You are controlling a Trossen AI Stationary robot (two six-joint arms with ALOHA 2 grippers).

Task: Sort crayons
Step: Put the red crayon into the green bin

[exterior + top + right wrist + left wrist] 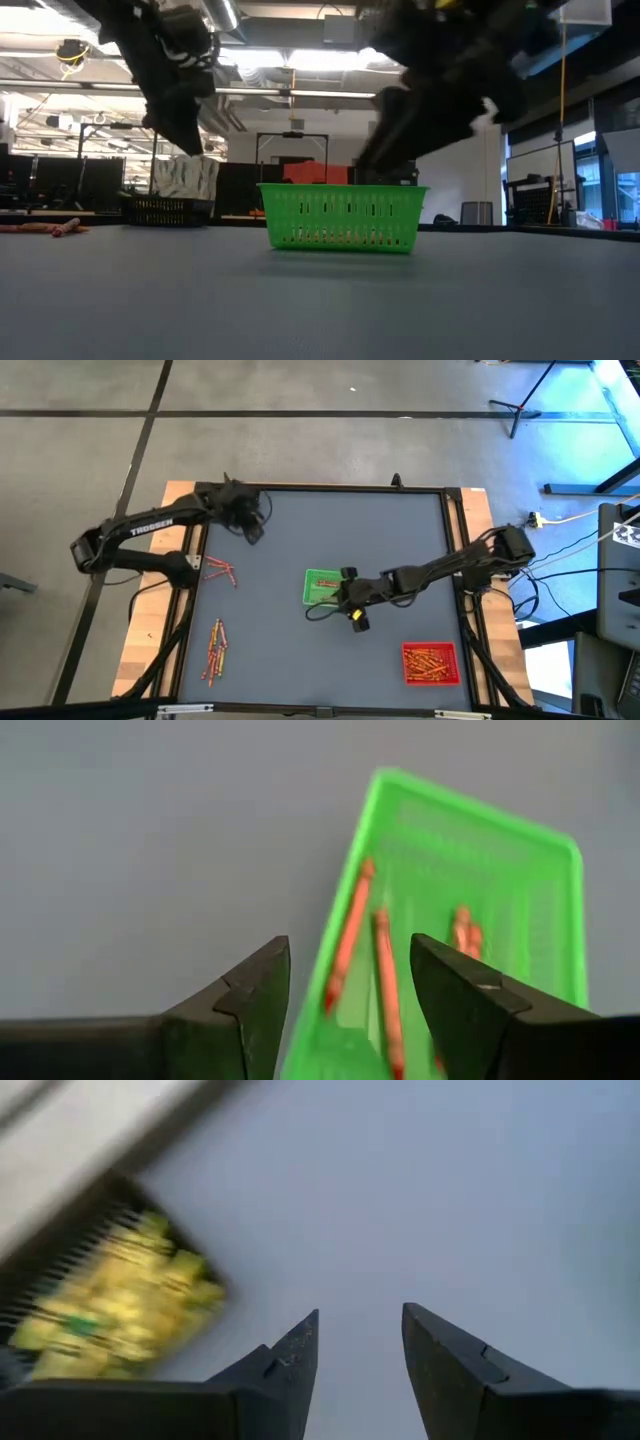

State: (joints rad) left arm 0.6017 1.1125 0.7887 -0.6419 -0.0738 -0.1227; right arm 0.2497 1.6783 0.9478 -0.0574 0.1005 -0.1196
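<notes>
Two open, empty hands: right hand [352,610] poised beside small green mesh tray [320,587] holding orange crayons [352,932]; left hand [360,1370], fingers apart, raised over bare table near the black basket.

The counter [300,530] has a matt grey-blue top that looks smooth, with a dark frame around it and pale wood boards [145,630] at the sides. The green tray [480,880] looks like glossy plastic with thin slotted walls; the red tray [430,663] looks like the same kind of plastic. The crayons [350,935] in the green tray have a dull, paper-like wrap. The fingers [250,1005] of the right tool are dark matt plastic with hard edges
</notes>
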